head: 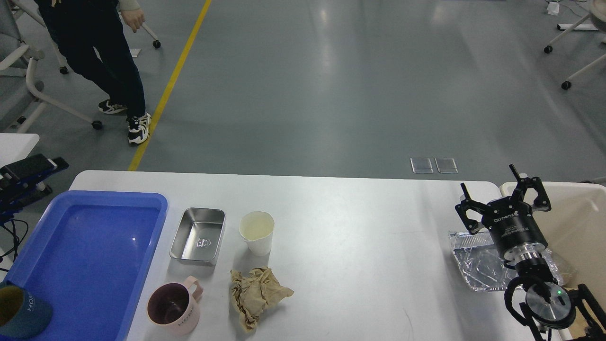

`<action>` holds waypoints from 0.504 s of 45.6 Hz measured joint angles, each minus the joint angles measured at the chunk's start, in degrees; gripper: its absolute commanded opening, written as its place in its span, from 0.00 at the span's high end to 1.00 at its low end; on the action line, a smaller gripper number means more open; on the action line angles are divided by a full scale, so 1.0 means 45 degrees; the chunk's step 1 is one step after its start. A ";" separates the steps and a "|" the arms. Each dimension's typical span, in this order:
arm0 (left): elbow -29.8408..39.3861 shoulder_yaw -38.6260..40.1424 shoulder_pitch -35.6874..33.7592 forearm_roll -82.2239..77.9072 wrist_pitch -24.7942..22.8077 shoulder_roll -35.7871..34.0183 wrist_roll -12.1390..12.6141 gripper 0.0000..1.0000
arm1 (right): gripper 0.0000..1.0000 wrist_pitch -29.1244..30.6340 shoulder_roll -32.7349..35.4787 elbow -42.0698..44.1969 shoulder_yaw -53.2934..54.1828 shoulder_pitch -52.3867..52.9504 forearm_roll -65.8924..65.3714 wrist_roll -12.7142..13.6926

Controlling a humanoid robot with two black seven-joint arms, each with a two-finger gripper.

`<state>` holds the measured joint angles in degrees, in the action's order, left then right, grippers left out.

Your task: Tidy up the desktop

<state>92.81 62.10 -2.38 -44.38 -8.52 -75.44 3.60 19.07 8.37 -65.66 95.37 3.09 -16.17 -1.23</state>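
A blue tray [161,208] lies at the table's left, with a teal mug [19,310] in its near left corner. To its right are a steel tin [198,235], a white paper cup [256,232], a pink mug [173,308] and a crumpled brown paper [255,293]. A crinkled foil tray [476,263] lies at the right. My left gripper [31,177] is open and empty at the left edge, beyond the blue tray's far left corner. My right gripper [503,198] is open and empty above the foil tray's far edge.
A beige bin [584,222] stands at the table's right end, beside my right arm. A person [109,61] stands on the floor beyond the table's far left. Wheeled chairs stand at the far left and far right.
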 measured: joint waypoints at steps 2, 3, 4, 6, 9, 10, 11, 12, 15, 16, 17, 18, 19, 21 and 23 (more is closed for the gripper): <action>0.0011 -0.0004 0.0000 0.0000 -0.0013 -0.0345 -0.0005 0.04 | 0.00 0.0000 0.0001 0.0000 -0.0001 0.0000 0.0000 0.0000; 0.0017 -0.0006 0.0002 0.0000 -0.0026 -0.0473 -0.0008 0.04 | 0.00 0.0000 0.0003 -0.0001 -0.0002 0.0000 0.0000 0.0000; 0.0022 -0.0008 0.0005 0.0000 -0.0036 -0.0583 -0.0012 0.04 | 0.00 0.0000 0.0005 0.0000 -0.0002 0.0001 0.0000 0.0000; 0.0033 -0.0023 0.0009 -0.0001 -0.0050 -0.0749 -0.0024 0.04 | 0.00 0.0000 0.0009 0.0000 -0.0002 0.0007 -0.0001 0.0000; 0.0055 -0.0114 0.0011 -0.0001 -0.0054 -0.0850 -0.0046 0.04 | 0.00 0.0000 0.0014 0.0000 -0.0002 0.0027 -0.0001 0.0000; 0.0078 -0.0168 0.0012 -0.0005 -0.0056 -0.0863 -0.0049 0.04 | 0.00 0.0000 0.0014 0.0000 -0.0002 0.0028 0.0000 0.0000; 0.0119 -0.0231 0.0012 -0.0015 -0.0057 -0.0872 -0.0051 0.04 | 0.00 0.0000 0.0015 0.0000 -0.0002 0.0028 -0.0001 0.0000; 0.0193 -0.0315 0.0013 -0.0037 -0.0059 -0.0878 -0.0052 0.04 | 0.00 0.0000 0.0015 0.0000 -0.0003 0.0028 -0.0008 0.0000; 0.0518 -0.0595 0.0017 -0.0194 -0.0060 -0.0878 -0.0056 0.04 | 0.00 0.0000 0.0015 0.0000 -0.0013 0.0027 -0.0018 0.0000; 0.0644 -0.0711 0.0018 -0.0262 -0.0060 -0.0875 -0.0057 0.04 | 0.00 0.0000 0.0015 0.0000 -0.0016 0.0027 -0.0020 0.0000; 0.0773 -0.0848 0.0018 -0.0339 -0.0060 -0.0867 -0.0058 0.04 | 0.00 0.0000 0.0015 0.0000 -0.0017 0.0026 -0.0020 0.0000; 0.0902 -0.1006 0.0019 -0.0421 -0.0060 -0.0853 -0.0060 0.04 | 0.00 0.0000 0.0015 0.0000 -0.0019 0.0026 -0.0019 0.0000; 0.1054 -0.1218 0.0021 -0.0517 -0.0061 -0.0838 -0.0060 0.04 | 0.00 0.0000 0.0015 0.0000 -0.0020 0.0026 -0.0021 0.0000; 0.1259 -0.1577 0.0021 -0.0663 -0.0061 -0.0824 -0.0060 0.04 | 0.00 0.0000 0.0015 0.0000 -0.0020 0.0026 -0.0019 0.0000; 0.1443 -0.1972 0.0021 -0.0810 -0.0061 -0.0809 -0.0060 0.04 | 0.00 0.0000 0.0023 0.0000 -0.0021 0.0026 -0.0020 0.0007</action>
<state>99.30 53.22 -2.28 -48.03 -8.79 -79.08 3.33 19.07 8.47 -65.66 95.27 3.20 -16.26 -1.20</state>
